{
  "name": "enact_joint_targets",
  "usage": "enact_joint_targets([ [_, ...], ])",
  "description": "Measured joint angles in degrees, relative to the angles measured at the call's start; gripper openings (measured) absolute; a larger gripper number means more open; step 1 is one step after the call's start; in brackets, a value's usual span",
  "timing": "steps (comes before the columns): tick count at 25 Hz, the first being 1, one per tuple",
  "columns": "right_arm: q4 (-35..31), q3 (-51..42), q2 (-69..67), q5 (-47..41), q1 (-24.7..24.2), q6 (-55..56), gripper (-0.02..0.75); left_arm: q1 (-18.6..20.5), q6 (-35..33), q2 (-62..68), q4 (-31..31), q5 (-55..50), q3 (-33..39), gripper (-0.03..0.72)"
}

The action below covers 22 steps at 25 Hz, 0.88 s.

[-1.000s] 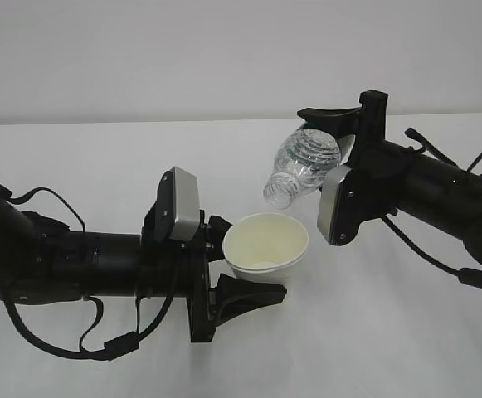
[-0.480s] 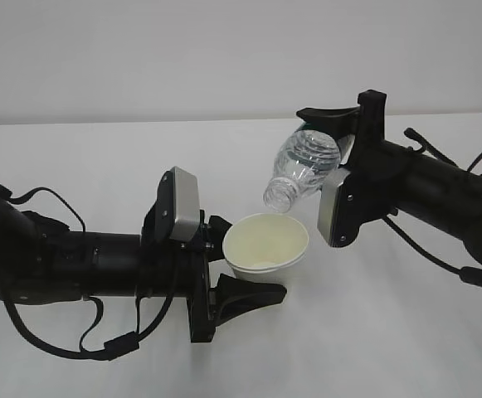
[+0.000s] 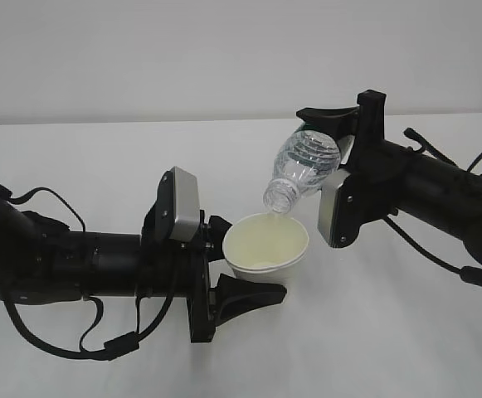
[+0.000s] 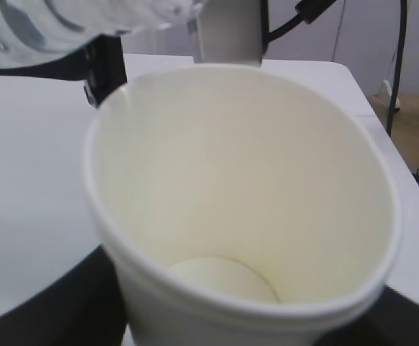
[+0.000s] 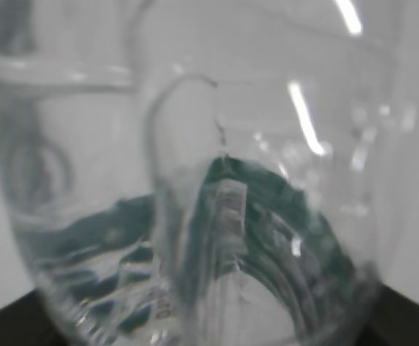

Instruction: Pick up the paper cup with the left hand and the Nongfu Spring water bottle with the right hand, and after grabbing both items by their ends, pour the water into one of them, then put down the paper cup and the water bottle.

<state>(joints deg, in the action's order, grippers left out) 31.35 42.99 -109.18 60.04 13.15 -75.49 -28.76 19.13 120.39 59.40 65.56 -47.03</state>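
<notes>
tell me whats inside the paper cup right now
The paper cup shows cream inner walls and a pale round bottom. A thin stream from the bottle meets its rim; pooled water can't be made out.

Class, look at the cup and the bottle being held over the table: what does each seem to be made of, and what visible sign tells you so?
Paper cup: looks like matte off-white paper, with a rolled rim and an opaque cream inside. Water bottle: apparently clear glossy plastic, since it is see-through, ribbed, and shows bright highlights.

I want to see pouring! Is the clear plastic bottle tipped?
Tipped. The clear plastic bottle slants mouth-down over the off-white paper cup.
</notes>
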Motion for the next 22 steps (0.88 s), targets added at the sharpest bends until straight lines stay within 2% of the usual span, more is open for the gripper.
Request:
enact_joint_targets([
  [22, 0.0, 0.0, 0.0, 0.8, 0.0, -0.7, 0.483, 0.0, 0.0, 0.0, -2.1, -0.4, 0.0, 0.48],
])
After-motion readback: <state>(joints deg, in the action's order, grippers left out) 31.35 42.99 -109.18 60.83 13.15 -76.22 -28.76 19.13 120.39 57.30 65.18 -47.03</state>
